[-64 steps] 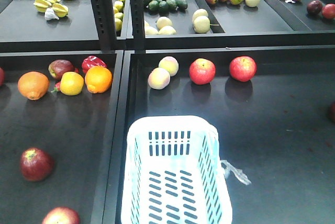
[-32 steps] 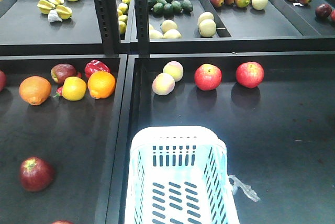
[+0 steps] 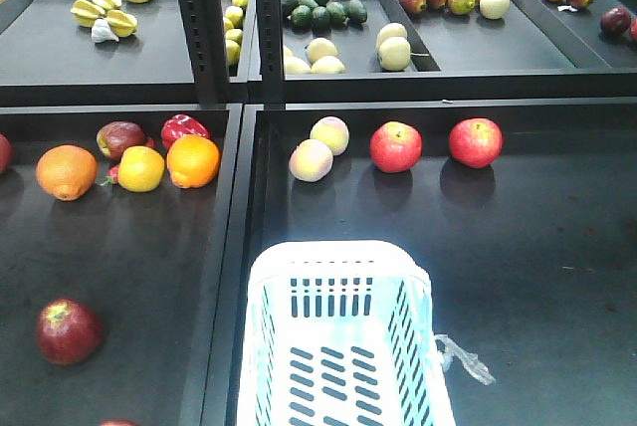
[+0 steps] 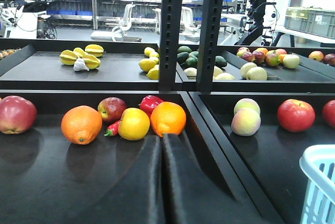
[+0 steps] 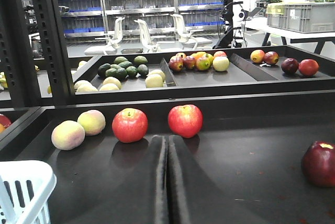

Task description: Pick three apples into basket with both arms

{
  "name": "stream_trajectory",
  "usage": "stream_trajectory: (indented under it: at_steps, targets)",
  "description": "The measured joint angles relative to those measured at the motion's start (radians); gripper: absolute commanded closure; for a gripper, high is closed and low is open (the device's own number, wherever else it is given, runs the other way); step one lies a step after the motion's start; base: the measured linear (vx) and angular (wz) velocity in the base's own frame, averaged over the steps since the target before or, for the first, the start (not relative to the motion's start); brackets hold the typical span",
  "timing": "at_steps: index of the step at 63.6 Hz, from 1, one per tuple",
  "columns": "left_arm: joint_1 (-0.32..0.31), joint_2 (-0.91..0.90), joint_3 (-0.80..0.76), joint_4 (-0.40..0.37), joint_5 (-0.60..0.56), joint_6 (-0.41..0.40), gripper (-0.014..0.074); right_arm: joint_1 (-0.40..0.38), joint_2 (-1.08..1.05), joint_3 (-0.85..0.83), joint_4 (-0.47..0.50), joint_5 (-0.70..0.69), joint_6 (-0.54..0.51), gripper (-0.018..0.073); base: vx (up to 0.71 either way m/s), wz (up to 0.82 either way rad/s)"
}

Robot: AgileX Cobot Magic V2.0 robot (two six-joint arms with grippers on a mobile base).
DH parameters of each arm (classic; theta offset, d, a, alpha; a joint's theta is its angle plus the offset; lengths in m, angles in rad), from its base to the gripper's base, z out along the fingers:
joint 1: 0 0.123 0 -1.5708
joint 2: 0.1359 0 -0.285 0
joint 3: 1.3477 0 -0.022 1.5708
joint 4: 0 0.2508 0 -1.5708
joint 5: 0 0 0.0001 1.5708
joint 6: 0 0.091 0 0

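A dark red apple (image 3: 70,331) lies in the near left tray, and a sliver of another shows at the bottom edge (image 3: 117,423). A third dark red apple (image 5: 319,164) lies at the right in the right wrist view. Two brighter red apples (image 3: 395,146) (image 3: 474,141) sit in the right tray beyond the pale basket (image 3: 338,265). My left gripper (image 4: 161,139) is shut and empty, its tips just below an orange (image 4: 167,119). My right gripper (image 5: 167,139) is shut and empty, pointing between the two red apples (image 5: 130,125) (image 5: 185,120). Neither arm shows in the front view.
Oranges (image 3: 66,171), a yellow fruit (image 3: 140,168), a red-green apple (image 3: 120,137) and a red pepper (image 3: 182,127) cluster in the left tray. Two peaches (image 3: 311,159) lie left of the red apples. A black divider (image 3: 234,247) separates the trays; upper shelves hold more fruit.
Between one second and half a second ago the front view shifted, so the basket and fruit sit lower in the frame. Nothing has moved in the last half second.
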Motion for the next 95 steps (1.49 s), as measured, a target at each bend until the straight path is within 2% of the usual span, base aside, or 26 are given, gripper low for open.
stream_trajectory:
  at_steps: [39, 47, 58, 64, 73, 84, 91, 95]
  targets:
    - [0.000, 0.000, 0.000, 0.000, 0.000, 0.000, 0.0603, 0.000, 0.000, 0.000, 0.000, 0.001, 0.000, 0.0568, 0.00, 0.00]
    - [0.000, 0.000, 0.000, -0.001, -0.034, 0.000, 0.0603, 0.000, 0.000, 0.000, 0.000, 0.001, 0.000, 0.0568, 0.00, 0.00]
    - [0.000, 0.000, -0.003, -0.074, -0.055, 0.000, 0.0603, 0.000, 0.000, 0.000, 0.000, 0.000, 0.000, 0.0568, 0.00, 0.00]
    - [0.000, 0.012, -0.054, -0.097, 0.016, 0.000, 0.0603, 0.000, 0.000, 0.000, 0.000, 0.000, 0.000, 0.0568, 0.00, 0.00]
    - [0.000, 0.088, -0.221, -0.102, 0.123, 0.001, 0.0603, 0.000, 0.000, 0.000, 0.000, 0.000, 0.000, 0.0568, 0.00, 0.00]
    - [0.000, 0.277, -0.507, -0.105, 0.357, 0.011, 0.0603, 0.000, 0.000, 0.000, 0.000, 0.000, 0.000, 0.0568, 0.00, 0.00]
    - [0.000, 0.411, -0.686, -0.109, 0.534, 0.088, 0.0603, 0.000, 0.000, 0.000, 0.000, 0.000, 0.000, 0.0568, 0.00, 0.00]
    - [0.000, 0.495, -0.774, -0.125, 0.638, 0.172, 0.0603, 0.000, 0.000, 0.000, 0.000, 0.000, 0.000, 0.0568, 0.00, 0.00]
